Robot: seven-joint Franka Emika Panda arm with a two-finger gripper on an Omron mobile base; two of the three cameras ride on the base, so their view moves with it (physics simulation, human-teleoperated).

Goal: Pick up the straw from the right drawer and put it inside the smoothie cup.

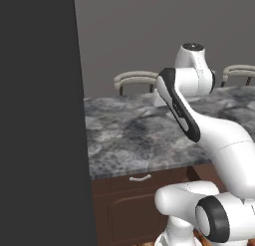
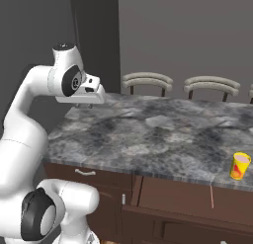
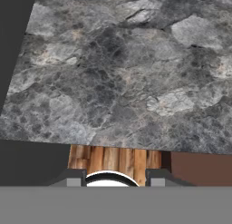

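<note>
Straw lies in the open right drawer, below the smoothie cup at the counter's near right edge. Gripper hovers empty, fingers apart, over the far left of the counter. The reach seems barely begun; next it must swing right and descend into the drawer.

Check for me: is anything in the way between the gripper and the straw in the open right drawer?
Nothing visible blocks it. The gripper hangs over the left end of the marble counter, holding nothing. The straw lies exposed in the open right drawer, below the counter's front edge, near the smoothie cup.
</note>
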